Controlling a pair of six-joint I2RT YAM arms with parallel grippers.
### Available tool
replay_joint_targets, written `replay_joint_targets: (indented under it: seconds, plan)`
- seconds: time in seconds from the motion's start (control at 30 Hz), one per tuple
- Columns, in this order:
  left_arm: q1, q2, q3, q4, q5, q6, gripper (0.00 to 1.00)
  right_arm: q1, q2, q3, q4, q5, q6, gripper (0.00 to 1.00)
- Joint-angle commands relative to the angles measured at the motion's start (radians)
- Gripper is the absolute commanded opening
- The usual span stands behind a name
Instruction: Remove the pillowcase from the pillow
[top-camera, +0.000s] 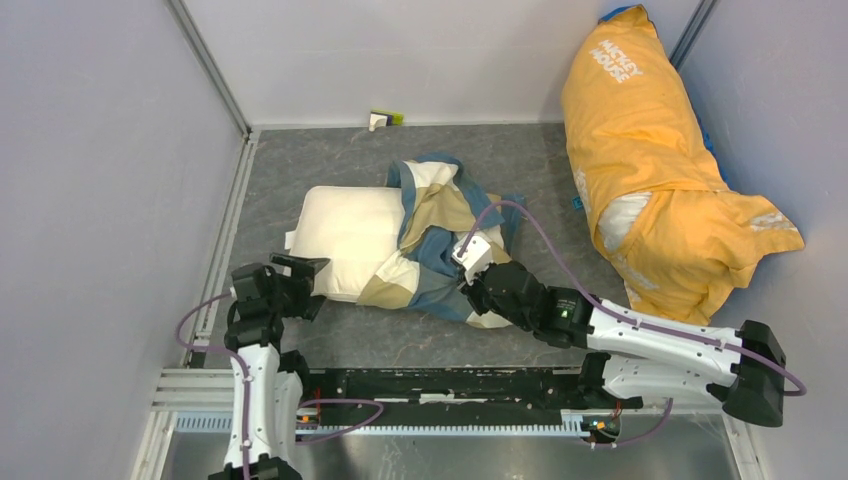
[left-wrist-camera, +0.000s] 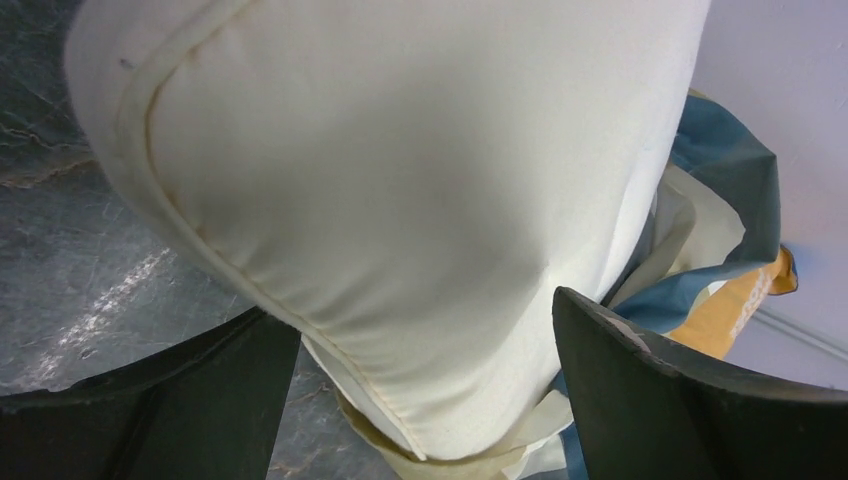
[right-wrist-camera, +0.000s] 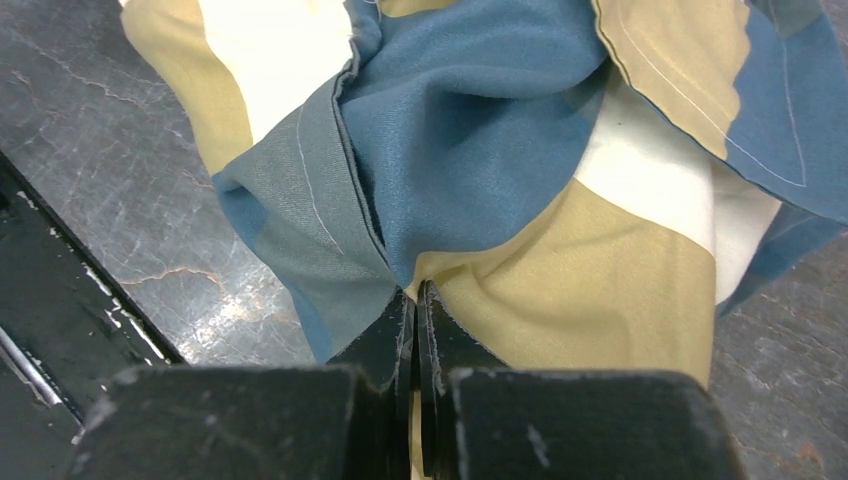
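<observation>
We see the pillow (top-camera: 345, 235) on the worktop (top-camera: 520, 160), its right end under the bunched pillowcase (top-camera: 435, 235). Right fingers (right-wrist-camera: 385, 345) are clenched on a pillowcase fold; left fingers (left-wrist-camera: 640, 390) stand spread astride the pillow's corner.

One pillow (top-camera: 345, 235), one pillowcase (top-camera: 437, 212) — one bundle (top-camera: 640, 150)

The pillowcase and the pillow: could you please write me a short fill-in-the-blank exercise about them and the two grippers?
1. The right gripper is ____ on the pillowcase.
2. The left gripper is ____, with a finger on each side of a corner of the pillow.
3. In the top view, the pillowcase is bunched over the pillow's ____ end.
Missing words: shut; open; right.
</observation>
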Motion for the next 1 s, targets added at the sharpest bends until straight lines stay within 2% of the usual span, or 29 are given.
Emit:
replay_joint_targets:
  seconds: [0.0,0.07,0.13,0.17,0.23,0.27,0.37,0.4,0.63,0.8,0.97]
  plan:
    - [-0.018,0.095,-0.003,0.185,0.07,-0.089,1.0,-0.003,0.005,0.04,0.071,-0.05,0.009,0.0]
    - [-0.037,0.148,0.004,0.217,0.072,-0.087,0.99,-0.003,0.006,0.04,0.073,-0.058,0.01,0.0]
    - [-0.055,0.187,-0.004,0.268,0.079,-0.1,0.92,-0.003,0.002,0.039,0.079,-0.06,0.006,0.0]
    - [-0.063,0.201,-0.012,0.298,0.081,-0.11,0.83,-0.003,0.001,0.039,0.082,-0.06,0.006,0.0]
    - [-0.071,0.214,-0.034,0.377,0.087,-0.133,0.55,-0.003,0.001,0.045,0.086,-0.06,-0.001,0.0]
    - [-0.072,0.22,-0.037,0.4,0.083,-0.144,0.37,-0.003,0.002,0.051,0.083,-0.059,-0.004,0.0]
    - [-0.071,0.24,0.04,0.354,0.022,-0.095,0.05,-0.002,0.004,0.076,0.045,-0.019,-0.006,0.0]
    - [-0.07,0.25,0.087,0.323,-0.006,-0.072,0.02,-0.003,0.003,0.084,0.024,0.006,-0.001,0.0]
    - [-0.06,0.38,0.427,0.209,-0.197,0.058,0.02,-0.003,-0.106,0.071,-0.162,0.26,0.064,0.0]
    - [-0.041,0.53,0.724,0.074,-0.427,0.181,0.02,-0.004,-0.207,0.05,-0.317,0.424,0.13,0.0]
    - [0.024,0.647,0.873,0.036,-0.464,0.18,0.02,-0.003,-0.285,0.07,-0.453,0.616,0.24,0.0]
